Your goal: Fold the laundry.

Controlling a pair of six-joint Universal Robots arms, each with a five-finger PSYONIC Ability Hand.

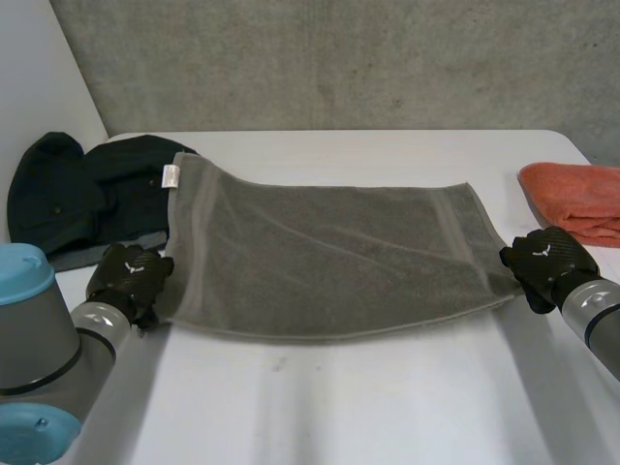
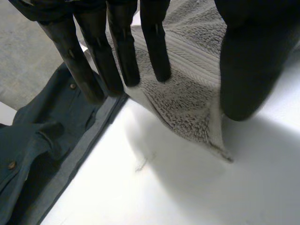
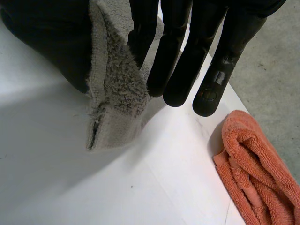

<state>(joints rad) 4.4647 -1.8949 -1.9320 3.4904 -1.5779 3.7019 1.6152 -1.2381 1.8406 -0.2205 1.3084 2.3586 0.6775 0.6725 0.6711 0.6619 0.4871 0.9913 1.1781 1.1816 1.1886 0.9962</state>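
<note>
A grey towel (image 1: pixel 329 257) lies spread open across the middle of the white table (image 1: pixel 339 397), a small white label at its far left corner. My left hand (image 1: pixel 131 276) sits at the towel's near left corner. In the left wrist view its fingers (image 2: pixel 122 51) are straight and stand apart from the thumb, and the towel corner (image 2: pixel 187 98) is gathered between them, partly raised off the table. My right hand (image 1: pixel 547 262) is at the near right corner. There the towel corner (image 3: pixel 117 93) is pinched between the thumb and the straight fingers (image 3: pixel 178 47) and lifted slightly off the table.
A dark buttoned garment (image 1: pixel 87 194) lies bunched at the back left, right beside the left hand (image 2: pixel 42 154). A folded orange towel (image 1: pixel 576 199) rests at the table's right edge, just past the right hand (image 3: pixel 258 164). A concrete wall stands behind.
</note>
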